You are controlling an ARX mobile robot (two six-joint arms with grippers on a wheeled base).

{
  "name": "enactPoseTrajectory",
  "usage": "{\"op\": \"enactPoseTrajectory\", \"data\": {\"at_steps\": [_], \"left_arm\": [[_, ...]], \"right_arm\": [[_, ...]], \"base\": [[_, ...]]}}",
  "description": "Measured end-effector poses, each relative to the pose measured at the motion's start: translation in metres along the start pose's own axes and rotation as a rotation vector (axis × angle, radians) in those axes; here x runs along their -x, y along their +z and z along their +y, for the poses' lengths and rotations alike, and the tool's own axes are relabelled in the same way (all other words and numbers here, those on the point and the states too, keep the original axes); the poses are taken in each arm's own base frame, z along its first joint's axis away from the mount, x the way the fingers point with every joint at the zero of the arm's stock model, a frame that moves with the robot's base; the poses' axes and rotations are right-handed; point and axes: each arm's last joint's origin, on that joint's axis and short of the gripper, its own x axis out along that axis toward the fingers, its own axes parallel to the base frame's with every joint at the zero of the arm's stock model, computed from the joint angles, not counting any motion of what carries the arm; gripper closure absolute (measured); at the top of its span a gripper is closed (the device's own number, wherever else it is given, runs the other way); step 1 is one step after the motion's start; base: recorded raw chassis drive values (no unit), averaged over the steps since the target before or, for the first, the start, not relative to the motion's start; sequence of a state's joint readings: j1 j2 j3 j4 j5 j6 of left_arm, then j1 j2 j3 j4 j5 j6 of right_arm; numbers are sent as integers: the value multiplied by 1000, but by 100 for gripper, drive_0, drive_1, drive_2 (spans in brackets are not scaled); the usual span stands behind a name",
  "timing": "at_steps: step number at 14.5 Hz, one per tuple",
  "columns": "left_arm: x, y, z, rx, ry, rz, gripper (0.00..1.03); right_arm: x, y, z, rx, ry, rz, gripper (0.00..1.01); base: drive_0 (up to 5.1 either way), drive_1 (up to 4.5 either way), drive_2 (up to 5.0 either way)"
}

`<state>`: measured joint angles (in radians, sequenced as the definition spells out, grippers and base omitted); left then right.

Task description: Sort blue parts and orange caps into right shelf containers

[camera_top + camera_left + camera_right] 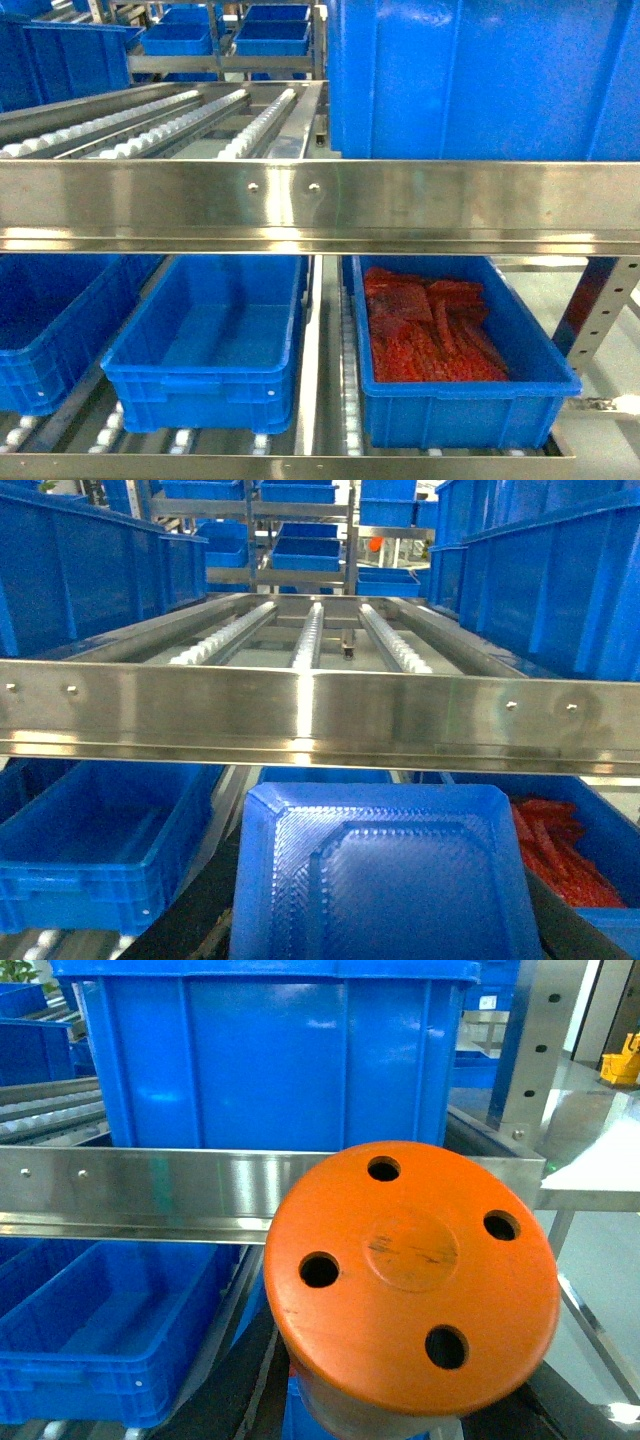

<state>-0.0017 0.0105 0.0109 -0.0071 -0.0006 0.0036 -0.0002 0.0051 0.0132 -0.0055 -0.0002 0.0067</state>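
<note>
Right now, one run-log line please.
left claw: blue part held | right claw: orange cap held | lower shelf: empty crate, crate of red pieces | nothing dropped yet

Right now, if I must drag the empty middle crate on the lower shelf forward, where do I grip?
Grip the empty crate by its front rim, coming level from the front, under the steel rail. The rolled lip faces you; the left crate and the crate of red pieces flank its sides.
</note>
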Motion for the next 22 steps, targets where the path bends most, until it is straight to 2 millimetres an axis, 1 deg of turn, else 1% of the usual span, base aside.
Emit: {"op": "enactPoseTrajectory", "data": {"at_steps": [22], "left_arm": [[0, 0, 0, 0, 0, 0, 60]], "right_arm": [[0, 0, 0, 0, 0, 0, 60]], "base": [[-498, 244, 244]]}}
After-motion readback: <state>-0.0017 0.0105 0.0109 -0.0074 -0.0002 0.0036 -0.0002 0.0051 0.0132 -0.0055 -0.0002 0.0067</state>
